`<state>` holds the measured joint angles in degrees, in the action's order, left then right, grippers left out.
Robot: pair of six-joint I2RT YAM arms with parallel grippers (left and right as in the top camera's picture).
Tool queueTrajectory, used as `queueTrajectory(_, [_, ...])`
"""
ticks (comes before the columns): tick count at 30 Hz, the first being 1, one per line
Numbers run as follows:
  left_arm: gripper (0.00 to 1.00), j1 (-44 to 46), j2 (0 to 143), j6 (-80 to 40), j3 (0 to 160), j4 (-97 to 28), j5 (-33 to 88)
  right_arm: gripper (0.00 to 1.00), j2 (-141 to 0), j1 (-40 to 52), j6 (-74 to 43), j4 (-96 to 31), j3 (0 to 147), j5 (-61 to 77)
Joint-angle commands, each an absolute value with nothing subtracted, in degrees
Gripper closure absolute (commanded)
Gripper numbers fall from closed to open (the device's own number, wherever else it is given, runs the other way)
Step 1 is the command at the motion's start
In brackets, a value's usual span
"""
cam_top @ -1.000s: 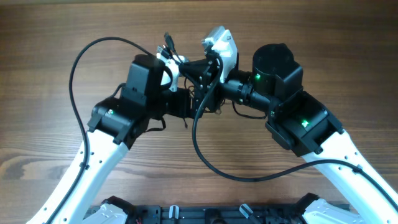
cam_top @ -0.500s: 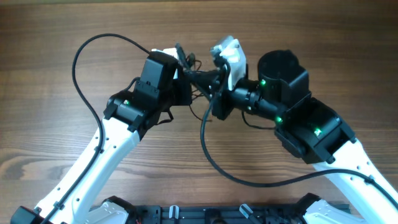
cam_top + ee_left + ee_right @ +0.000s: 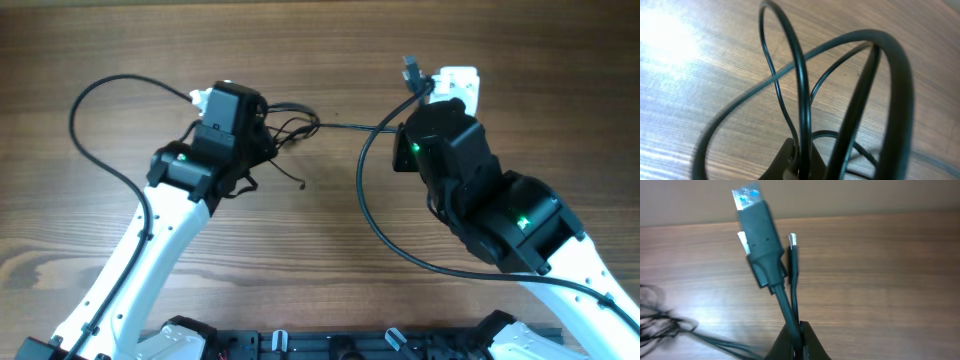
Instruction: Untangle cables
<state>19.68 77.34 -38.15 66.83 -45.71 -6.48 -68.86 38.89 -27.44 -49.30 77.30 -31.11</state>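
partly done: right gripper [image 3: 796, 339] pinches two plug ends [image 3: 759, 235] upper right, left gripper [image 3: 801, 160] clamps the knot [image 3: 288, 122] upper centre, two strands [image 3: 345, 125] stretched between them; knot not yet freed.

The wooden table [image 3: 320, 30] fills the frame. The left gripper [image 3: 264, 128], upper centre-left, sits at a loose knot of thin black cables [image 3: 292, 120]. Two strands run taut rightward to the right gripper [image 3: 422, 88], upper right. A connector plug [image 3: 409, 67] projects above that gripper. A thicker black cable [image 3: 361, 190] loops down through the centre toward the lower right.
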Motion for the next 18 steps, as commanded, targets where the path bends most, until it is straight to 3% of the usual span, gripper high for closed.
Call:
queueTrajectory(1, [0.96, 14.13, 73.73, -40.97, 67.72, -48.42, -8.62, 0.96, -67.37, 38.41, -30.63, -51.79, 78.06, -45.30])
queueTrajectory(6, [0.93, 6.85, 65.23, -40.99, 67.72, -52.25, -7.99, 0.96, -67.37, 33.52, -33.17, -55.22, 78.04, -44.47])
queueTrajectory(11, [0.54, 1.93, 55.68, -41.01, 67.72, -52.14, -2.74, 0.96, -67.40, 29.26, -35.16, -56.55, 78.00, -40.16])
queueTrajectory(16, [0.45, 0.95, 50.92, -41.65, 67.72, -51.27, -1.15, 0.96, -67.68, 27.24, -35.07, -56.49, 77.89, -36.67])
queueTrajectory(18, [0.42, 0.95, 51.11, -41.52, 67.72, -51.09, 2.50, 0.96, -68.38, 27.24, -30.39, -53.89, 77.89, -24.62])
